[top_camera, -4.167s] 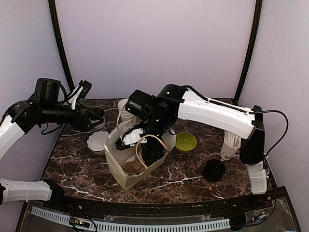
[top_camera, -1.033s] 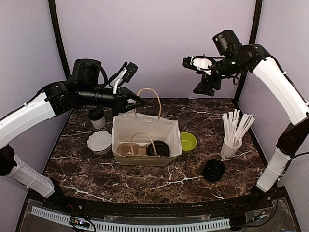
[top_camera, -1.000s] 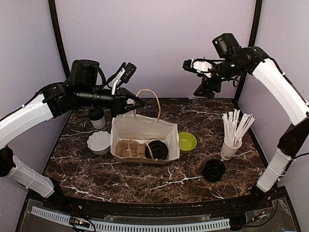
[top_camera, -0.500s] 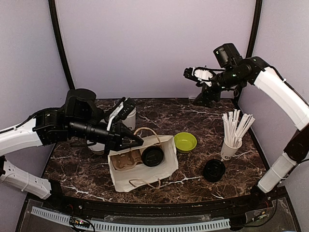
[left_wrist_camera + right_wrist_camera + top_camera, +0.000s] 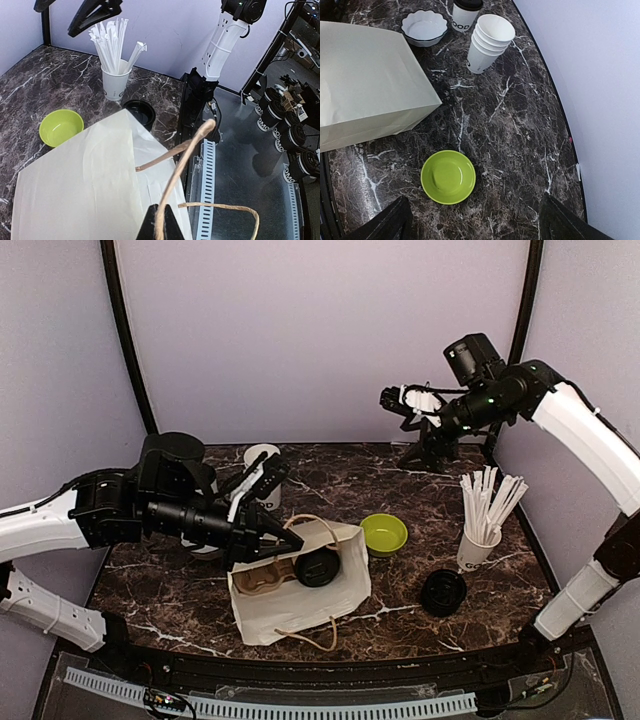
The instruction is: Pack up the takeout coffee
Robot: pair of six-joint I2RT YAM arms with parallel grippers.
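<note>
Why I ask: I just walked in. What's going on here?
The left end effector is shut on a brown paper handle of the white paper bag, which leans open on the marble table. A black-lidded cup and brown cardboard carrier sit inside. The right end effector hangs open and empty, high at the back.

One black-lidded white cup [image 5: 316,566] sits inside the paper bag [image 5: 300,605]; another lettered cup [image 5: 465,14] stands upright on the table [image 5: 520,125].
</note>
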